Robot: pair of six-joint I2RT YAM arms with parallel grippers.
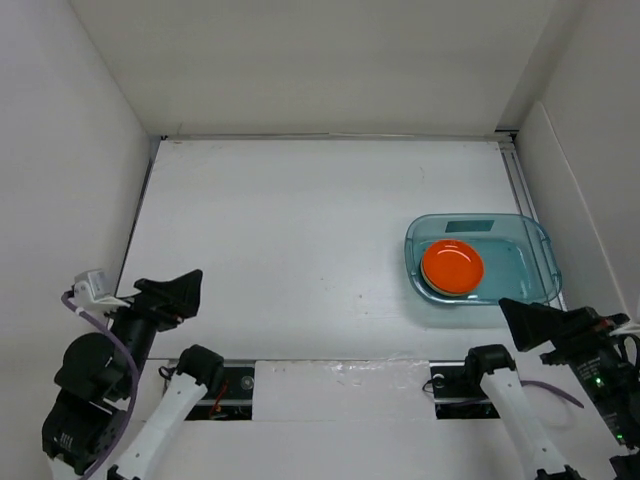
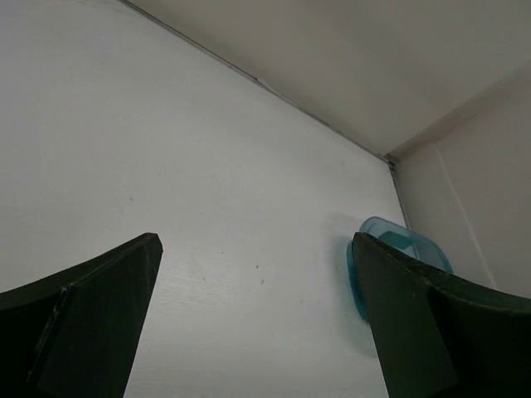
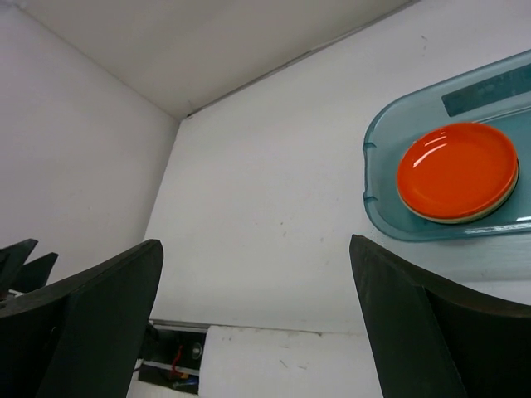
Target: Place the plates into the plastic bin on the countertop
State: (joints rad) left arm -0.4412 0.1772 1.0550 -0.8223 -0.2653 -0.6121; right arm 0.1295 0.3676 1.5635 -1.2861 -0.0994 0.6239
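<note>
The translucent blue-teal plastic bin (image 1: 530, 250) stands at the right of the white countertop (image 1: 300, 230). An orange plate (image 1: 452, 266) lies in its left half, on top of a stack. In the right wrist view the orange plate (image 3: 456, 170) shows a cream plate's edge (image 3: 465, 219) beneath it; the other plates are hidden or out of view. My left gripper (image 1: 185, 290) is open and empty at the near left, far from the bin. My right gripper (image 1: 520, 318) is open and empty just in front of the bin. The bin (image 2: 406, 245) shows partly behind a finger in the left wrist view.
White walls enclose the countertop on the left, back and right. Two separate dark slots with cables (image 1: 225, 385) show at the near edge between the arm bases. The bin stands close to the right wall.
</note>
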